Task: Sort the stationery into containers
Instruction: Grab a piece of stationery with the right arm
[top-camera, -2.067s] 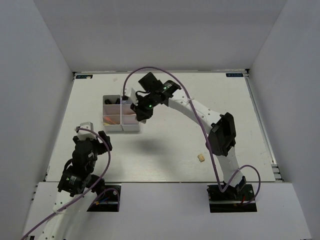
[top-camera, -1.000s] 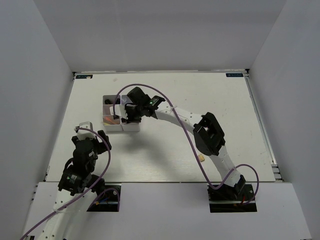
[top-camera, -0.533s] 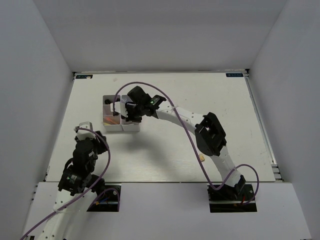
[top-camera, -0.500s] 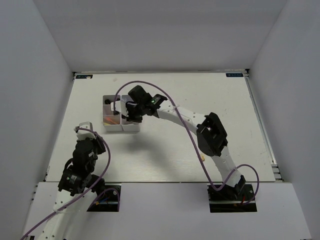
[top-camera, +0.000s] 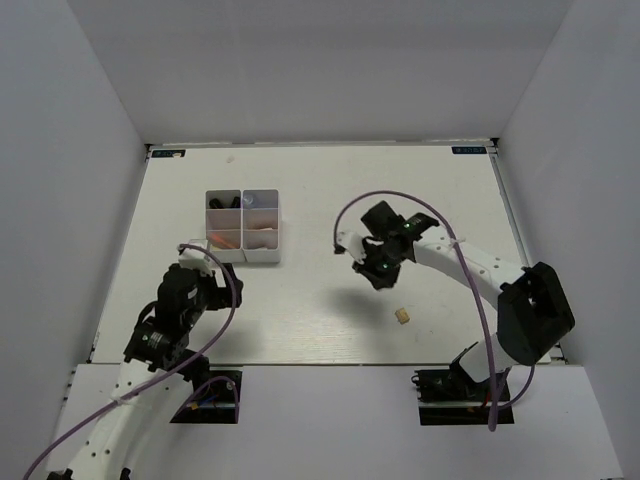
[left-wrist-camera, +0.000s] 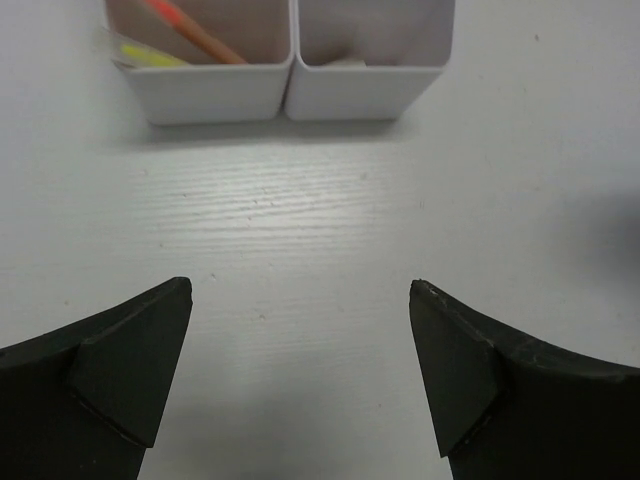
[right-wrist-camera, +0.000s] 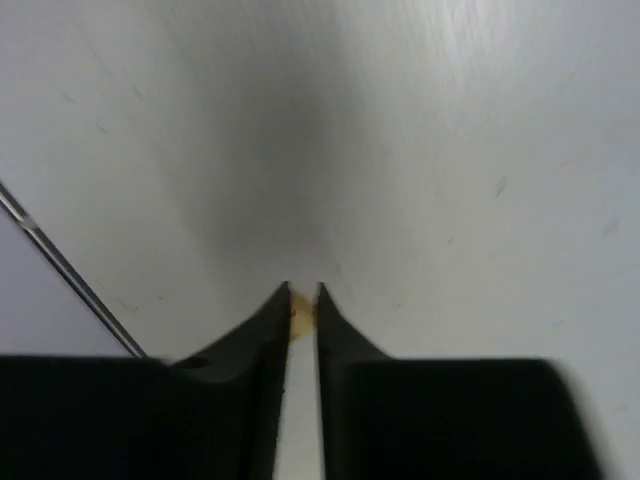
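Observation:
The white organizer box (top-camera: 243, 258) stands at the table's left middle with several items in its compartments. In the left wrist view its two near compartments (left-wrist-camera: 290, 90) show; the left one holds a pink-orange pen (left-wrist-camera: 195, 30) and a yellow pen (left-wrist-camera: 150, 55). A small tan block (top-camera: 402, 316) lies on the table, right of centre. My right gripper (top-camera: 377, 278) hovers just up-left of it, jaws almost together and holding nothing; the block (right-wrist-camera: 302, 312) shows through the slit between its tips (right-wrist-camera: 302, 288). My left gripper (top-camera: 212, 282) is open and empty (left-wrist-camera: 300, 290), short of the box.
White walls close in the table on the left, right and far sides. A purple cable (top-camera: 345, 215) loops over the right arm. A dark line (right-wrist-camera: 70, 270) crosses the lower left of the right wrist view.
My right arm has pulled back from over the organizer box to the table's middle right, near the tan block. My left arm has shifted a little forward and right.

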